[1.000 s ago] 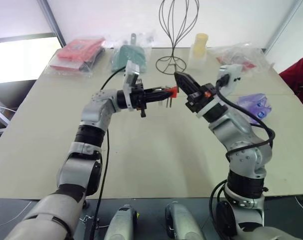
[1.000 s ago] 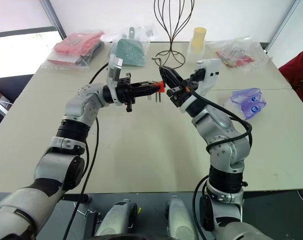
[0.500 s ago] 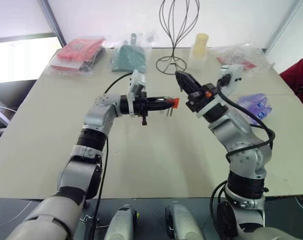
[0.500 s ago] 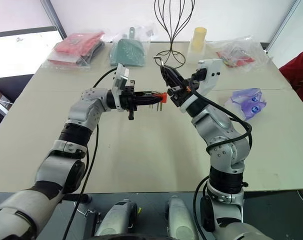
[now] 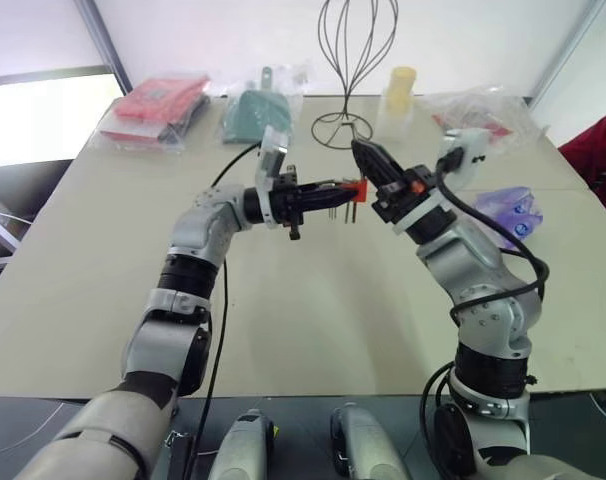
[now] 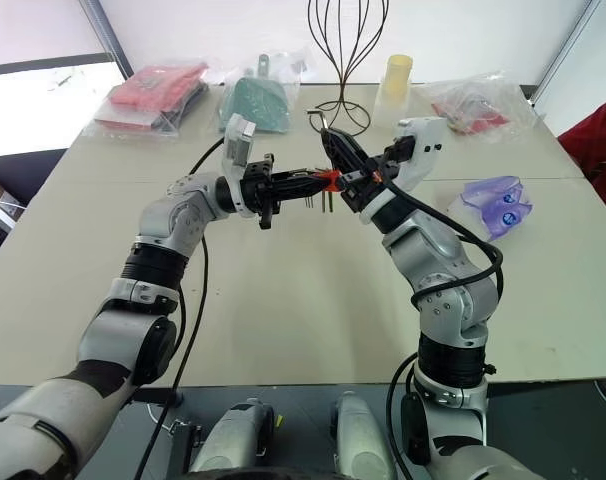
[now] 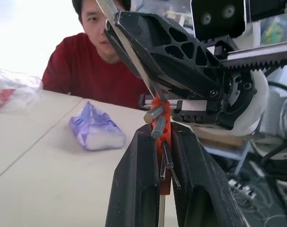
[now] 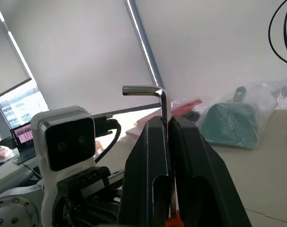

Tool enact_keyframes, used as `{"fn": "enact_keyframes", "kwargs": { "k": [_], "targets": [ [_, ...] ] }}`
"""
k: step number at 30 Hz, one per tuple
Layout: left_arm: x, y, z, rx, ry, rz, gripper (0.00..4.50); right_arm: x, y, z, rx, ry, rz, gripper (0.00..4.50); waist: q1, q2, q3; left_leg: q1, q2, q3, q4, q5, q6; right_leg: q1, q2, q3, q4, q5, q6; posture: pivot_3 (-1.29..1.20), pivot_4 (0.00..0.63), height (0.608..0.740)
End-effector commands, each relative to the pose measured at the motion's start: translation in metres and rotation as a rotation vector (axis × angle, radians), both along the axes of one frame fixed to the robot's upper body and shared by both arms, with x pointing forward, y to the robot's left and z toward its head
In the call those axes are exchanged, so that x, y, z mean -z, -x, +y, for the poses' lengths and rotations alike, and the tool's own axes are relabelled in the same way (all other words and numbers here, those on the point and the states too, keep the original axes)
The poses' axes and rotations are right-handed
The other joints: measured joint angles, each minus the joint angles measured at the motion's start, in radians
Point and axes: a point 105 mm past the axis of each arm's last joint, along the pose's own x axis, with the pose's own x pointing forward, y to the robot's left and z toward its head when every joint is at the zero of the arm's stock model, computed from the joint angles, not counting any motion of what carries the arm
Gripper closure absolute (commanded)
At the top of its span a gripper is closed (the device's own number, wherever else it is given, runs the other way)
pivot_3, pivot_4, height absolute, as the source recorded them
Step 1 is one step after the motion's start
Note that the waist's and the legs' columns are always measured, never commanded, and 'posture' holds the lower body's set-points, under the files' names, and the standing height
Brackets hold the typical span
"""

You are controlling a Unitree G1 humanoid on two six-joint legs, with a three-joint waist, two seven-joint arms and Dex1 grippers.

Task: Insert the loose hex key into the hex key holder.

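My left gripper is shut on the hex key holder, a small red-orange block held above the table's middle with short grey keys hanging from it. In the left wrist view the holder sits between the black fingers. My right gripper is shut on the loose hex key, a thin L-shaped rod whose bent end sticks out past the fingertips. The key's long shaft runs down to the top of the holder; whether it is in a hole I cannot tell.
Along the table's far edge stand a wire stand, a yellow cup, a green bagged item and red bagged items. A purple bag lies at the right. A person in red sits at the table's right side.
The left gripper has rolled a little and brought the holder slightly closer to the right gripper. The right gripper has kept still with the key.
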Motion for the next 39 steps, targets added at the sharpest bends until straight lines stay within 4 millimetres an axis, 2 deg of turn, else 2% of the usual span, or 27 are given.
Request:
{"fn": "enact_keyframes", "kwargs": {
  "k": [1,21,29,39],
  "targets": [
    [-0.032,0.006,0.005,0.013,0.076,-0.083,4.5,-0.004,0.004,-0.001,-0.001,-0.01,-0.025,4.46,0.0,0.0,0.0,0.0,0.0,0.0,0.0,0.0,0.0,0.0,0.0,0.0,0.0,0.0,0.0,0.0,0.15,0.74],
    [-0.038,-0.008,0.012,-0.071,0.141,-0.033,4.5,-0.005,0.005,-0.001,-0.013,-0.003,-0.038,4.46,0.001,0.0,0.0,0.0,0.0,0.0,0.0,0.0,0.0,0.0,0.0,0.0,0.0,0.0,0.0,0.0,0.15,0.74],
    [-0.029,0.0,0.006,-0.041,0.046,-0.114,4.5,0.001,0.007,0.003,-0.05,0.024,-0.024,4.46,0.001,0.0,0.0,0.0,0.0,0.0,0.0,0.0,0.0,0.0,0.0,0.0,0.0,0.0,0.0,0.0,0.15,0.74],
    [-0.035,0.0,0.008,-0.041,0.034,-0.15,4.5,0.001,0.008,0.004,-0.053,0.025,-0.025,4.46,0.001,0.0,0.0,0.0,0.0,0.0,0.0,0.0,0.0,0.0,0.0,0.0,0.0,0.0,0.0,0.0,0.15,0.74]
  ]
}}
